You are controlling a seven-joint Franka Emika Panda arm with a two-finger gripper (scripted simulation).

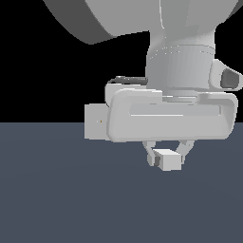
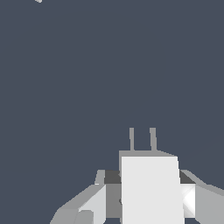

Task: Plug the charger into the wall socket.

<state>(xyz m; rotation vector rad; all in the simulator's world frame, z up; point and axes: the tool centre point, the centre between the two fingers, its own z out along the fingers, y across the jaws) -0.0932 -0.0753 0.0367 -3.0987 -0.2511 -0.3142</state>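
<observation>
While the fingers (image 1: 151, 157) pinch the charger (image 1: 167, 159) above the table (image 1: 57, 190), the wall socket (image 1: 96, 122) stands upright behind the gripper (image 1: 164, 156), partly hidden.

A flat, dark slate-blue floor (image 1: 57, 199) carries the scene. In the exterior view it fills the lower half of the picture and ends in a straight far edge against plain black. Its surface is one even colour, without seams, marks or texture. Near that far edge a light-grey square plate, the wall socket (image 1: 96, 122), stands upright; whether its base touches the floor cannot be told, as the arm hides part of it. In the wrist view the same dark floor (image 2: 87, 65) fills nearly the whole background.
</observation>
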